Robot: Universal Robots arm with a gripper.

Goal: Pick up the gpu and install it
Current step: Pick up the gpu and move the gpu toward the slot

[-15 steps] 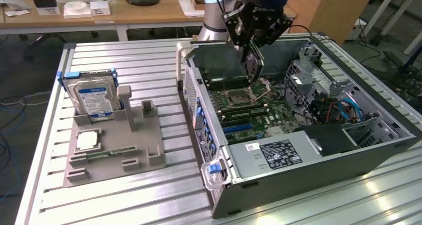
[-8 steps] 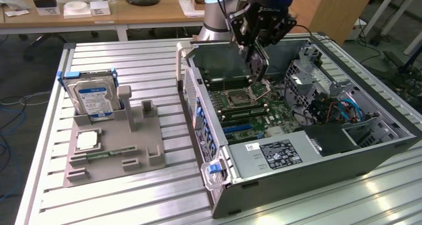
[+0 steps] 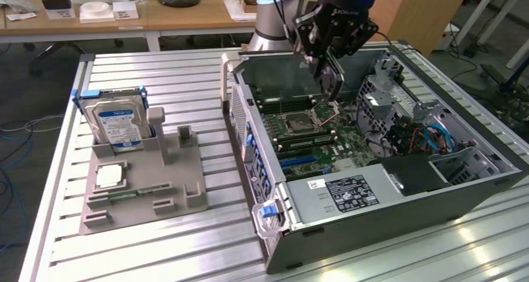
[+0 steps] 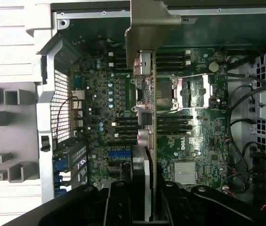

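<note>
The gripper (image 4: pixel 142 209) sits closest to the wrist camera, its black fingers (image 4: pixel 119 205) clamped on the gpu (image 4: pixel 144 66). The card is seen edge-on with its pale metal bracket pointing away. Beneath the card lies the green motherboard (image 4: pixel 194 141), and the card's line crosses the processor socket (image 4: pixel 163 92). In the exterior view the open computer case (image 3: pixel 397 201) stands nearest, lying on its side on the slatted table (image 3: pixel 165 77). The gripper (image 3: pixel 328 68) hangs above the case's opening, holding the gpu (image 3: pixel 331 83) upright over the board. To the exterior view's left, a grey holder (image 3: pixel 178 183) carries a memory stick (image 3: pixel 132 193) and an upright hard drive (image 3: pixel 118 124). Farthest back stands a wooden desk (image 3: pixel 190 15).
</note>
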